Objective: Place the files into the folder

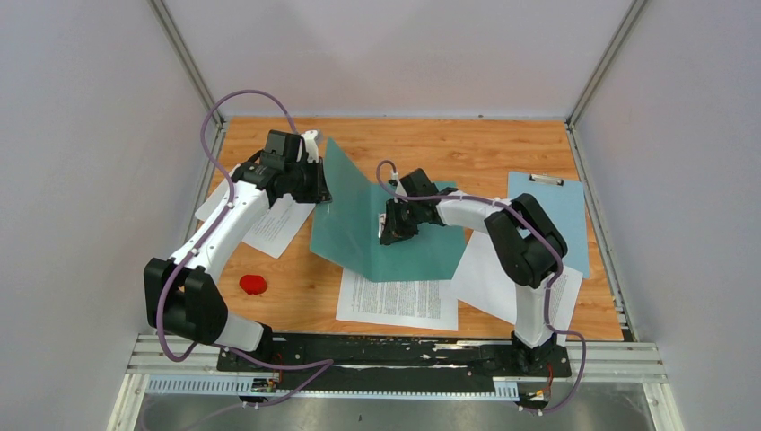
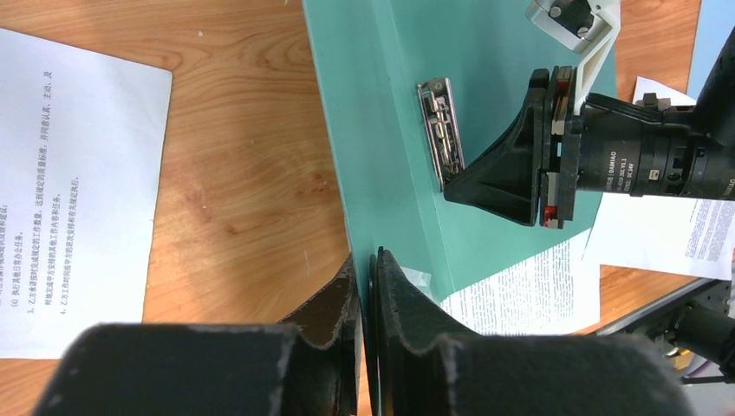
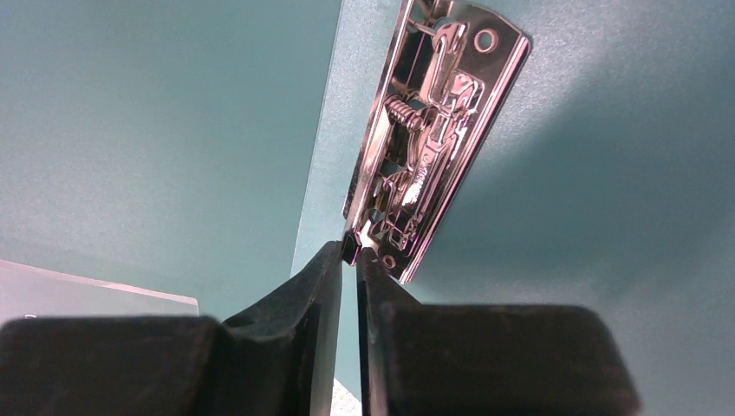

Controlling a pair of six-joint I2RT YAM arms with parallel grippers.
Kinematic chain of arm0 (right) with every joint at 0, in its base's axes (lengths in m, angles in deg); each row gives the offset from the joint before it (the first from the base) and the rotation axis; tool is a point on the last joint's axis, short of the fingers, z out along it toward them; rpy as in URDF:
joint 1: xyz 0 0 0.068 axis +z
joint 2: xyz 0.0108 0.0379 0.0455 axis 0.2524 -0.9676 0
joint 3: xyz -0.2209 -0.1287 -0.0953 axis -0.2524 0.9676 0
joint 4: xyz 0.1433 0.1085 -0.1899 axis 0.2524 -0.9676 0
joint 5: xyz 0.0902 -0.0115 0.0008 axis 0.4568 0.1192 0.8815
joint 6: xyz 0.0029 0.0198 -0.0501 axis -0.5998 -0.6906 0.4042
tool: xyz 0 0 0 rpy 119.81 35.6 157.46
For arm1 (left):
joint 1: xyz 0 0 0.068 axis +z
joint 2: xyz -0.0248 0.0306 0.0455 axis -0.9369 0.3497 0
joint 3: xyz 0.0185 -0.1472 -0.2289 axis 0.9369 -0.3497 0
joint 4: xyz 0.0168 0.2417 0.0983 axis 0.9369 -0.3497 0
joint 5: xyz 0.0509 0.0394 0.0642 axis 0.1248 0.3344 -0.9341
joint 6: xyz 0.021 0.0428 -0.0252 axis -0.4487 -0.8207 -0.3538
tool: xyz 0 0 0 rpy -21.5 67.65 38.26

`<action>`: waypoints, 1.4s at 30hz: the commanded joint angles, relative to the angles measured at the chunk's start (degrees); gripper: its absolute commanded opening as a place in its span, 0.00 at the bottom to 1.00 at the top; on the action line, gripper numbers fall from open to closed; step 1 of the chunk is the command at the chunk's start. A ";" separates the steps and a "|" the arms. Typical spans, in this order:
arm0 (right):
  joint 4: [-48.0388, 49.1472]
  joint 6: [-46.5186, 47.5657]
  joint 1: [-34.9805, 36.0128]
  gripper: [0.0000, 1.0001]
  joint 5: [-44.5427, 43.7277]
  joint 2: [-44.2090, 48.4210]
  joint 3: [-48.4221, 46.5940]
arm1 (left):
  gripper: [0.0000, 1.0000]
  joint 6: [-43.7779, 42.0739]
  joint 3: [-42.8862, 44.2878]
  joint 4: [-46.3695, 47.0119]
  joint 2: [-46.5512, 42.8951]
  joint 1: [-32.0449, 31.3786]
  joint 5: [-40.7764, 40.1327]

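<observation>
Progress is slim: the files (image 1: 399, 301) lie loose on the table (image 1: 301, 292) by my bases, none inside. Further out the folder (image 1: 408, 247) stands open, its raised cover pinched in my left gripper (image 2: 368, 264), my right gripper (image 3: 350, 253) nipping the metal fastener (image 3: 433, 130) at its lever tip.

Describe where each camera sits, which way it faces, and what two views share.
Top external: above and behind, looking down at the table, open folder, left arm, right arm.
Left wrist: wrist-mounted, facing along the left claw clamped on the folder's raised cover.
Right wrist: wrist-mounted, facing along the right claw pinching the metal fastener.
Shared: both wrist views show the fastener.
</observation>
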 commanded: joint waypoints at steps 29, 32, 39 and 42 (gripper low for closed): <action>7.79 -2.91 -0.32 0.17 4.46 -1.24 0.89 | 0.00 0.28 -1.17 2.52 -2.48 0.17 -1.66; 7.28 -2.79 -0.27 0.16 3.81 -1.60 1.04 | 0.00 0.39 -1.11 2.59 -2.45 0.17 -1.75; 5.29 -1.96 -0.25 0.14 0.30 -2.66 1.56 | 0.00 0.23 -1.24 2.47 -2.54 0.17 -1.41; 3.60 -1.48 -0.32 0.13 -3.06 -2.35 2.02 | 0.00 -0.22 -1.18 2.35 -2.64 0.17 -1.48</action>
